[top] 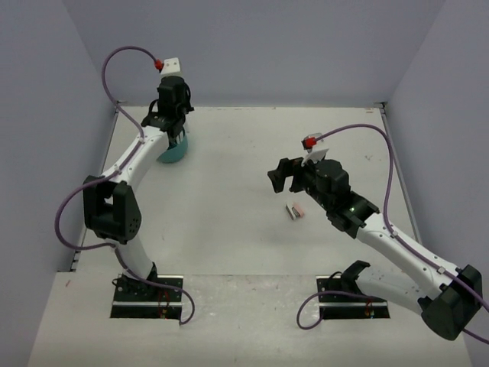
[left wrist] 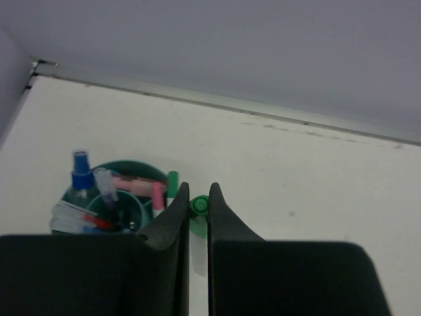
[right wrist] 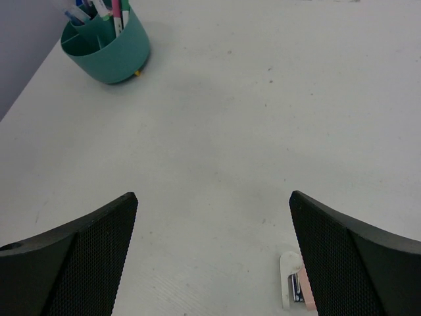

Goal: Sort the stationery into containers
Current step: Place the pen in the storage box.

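Stapler [top: 296,210], pink and white, lies loose on the tabletop [top: 229,237] in the overhead view. It sits just nearward of the right fingers [top: 284,176] and well apart from the teal tub [top: 174,151] under the left arm. Left wrist: the left fingers [left wrist: 172,224] pinch a green marker [left wrist: 198,205] just beside the tub. Right wrist: the right fingers are spread wide, with the stapler [right wrist: 295,287] low by the inner edge of the finger at picture right, its long axis across their closing line.

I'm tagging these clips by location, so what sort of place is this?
Most likely a robotics lab test cell: a white tabletop boxed in by plain pale-lilac wall panels, two white robot arms bolted at its edge, and a round teal plastic tub of pens.
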### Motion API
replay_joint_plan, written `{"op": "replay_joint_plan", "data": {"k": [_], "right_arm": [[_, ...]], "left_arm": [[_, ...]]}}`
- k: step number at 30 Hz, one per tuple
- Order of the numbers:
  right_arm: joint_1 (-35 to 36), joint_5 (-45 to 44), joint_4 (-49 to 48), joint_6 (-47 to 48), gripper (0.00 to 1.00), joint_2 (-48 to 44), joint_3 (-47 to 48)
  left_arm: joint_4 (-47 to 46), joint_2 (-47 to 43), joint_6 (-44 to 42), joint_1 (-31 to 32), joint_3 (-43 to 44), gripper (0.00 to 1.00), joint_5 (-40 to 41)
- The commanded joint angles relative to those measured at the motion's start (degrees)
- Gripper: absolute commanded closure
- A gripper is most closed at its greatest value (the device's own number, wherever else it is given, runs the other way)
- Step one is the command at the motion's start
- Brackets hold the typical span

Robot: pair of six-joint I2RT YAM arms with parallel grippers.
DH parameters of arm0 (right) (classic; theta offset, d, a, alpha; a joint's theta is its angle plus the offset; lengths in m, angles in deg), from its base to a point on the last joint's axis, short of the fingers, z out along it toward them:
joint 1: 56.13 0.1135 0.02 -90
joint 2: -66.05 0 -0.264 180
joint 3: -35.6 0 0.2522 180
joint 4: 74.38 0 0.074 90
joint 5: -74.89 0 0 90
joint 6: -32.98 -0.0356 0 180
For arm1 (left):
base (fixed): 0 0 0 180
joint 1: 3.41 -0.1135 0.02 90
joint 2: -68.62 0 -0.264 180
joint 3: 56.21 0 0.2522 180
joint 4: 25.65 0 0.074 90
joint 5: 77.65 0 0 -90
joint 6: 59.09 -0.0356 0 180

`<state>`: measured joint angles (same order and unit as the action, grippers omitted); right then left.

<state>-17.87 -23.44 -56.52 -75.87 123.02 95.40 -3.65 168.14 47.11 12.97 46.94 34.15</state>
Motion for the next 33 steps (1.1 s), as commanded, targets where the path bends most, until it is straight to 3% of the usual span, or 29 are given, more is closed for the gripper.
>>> {"op": "replay_joint_plan", "data": {"k": [1, 9, 18, 23, 24, 26, 28, 30, 33], "right_arm": [[-0.5, -0.6, -0.1, -0.6, 0.01, 1.4, 0.3], [-0.6, 3.2, 0.0, -0.1, 0.01, 4.2, 1.5], [-0.6, 2.0, 1.2, 0.0, 0.01, 5.2, 2.3], [-0.6, -1.6, 6.8, 0.8, 0.01, 5.1, 5.1], [-0.6, -2.3, 7.5, 0.9, 0.01, 5.0, 5.5], [-0.6, -3.6, 10.0, 1.0, 0.01, 4.6, 6.2], [-0.7, -7.1, 12.4, -0.2, 0.01, 4.4, 7.0], [-1.1, -11.9, 15.3, -2.7, 0.01, 4.3, 7.9], [-2.3, -12.9, 19.8, -4.6, 0.04, 6.2, 9.1]], "left_arm": [[-3.6, 4.5, -8.3, -3.4, 5.8, 1.00, 5.7], [-8.8, 8.8, -13.6, -4.1, 4.5, 1.00, 5.3], [-13.2, 9.7, -11.4, -4.4, -0.6, 1.00, 3.0], [-13.1, 10.2, -10.0, -4.4, -2.3, 0.98, 3.1], [-13.1, 10.0, -9.7, -4.4, -2.6, 0.92, 3.1], [-12.7, 9.7, -8.9, -4.4, -3.1, 0.70, 2.9], [-12.0, 8.8, -8.0, -4.4, -3.7, 0.64, 2.8], [-10.8, 7.4, -5.9, -4.4, -3.9, 0.49, 1.9], [-9.4, 2.8, -2.7, -4.2, -3.8, 0.37, -0.2]]}}
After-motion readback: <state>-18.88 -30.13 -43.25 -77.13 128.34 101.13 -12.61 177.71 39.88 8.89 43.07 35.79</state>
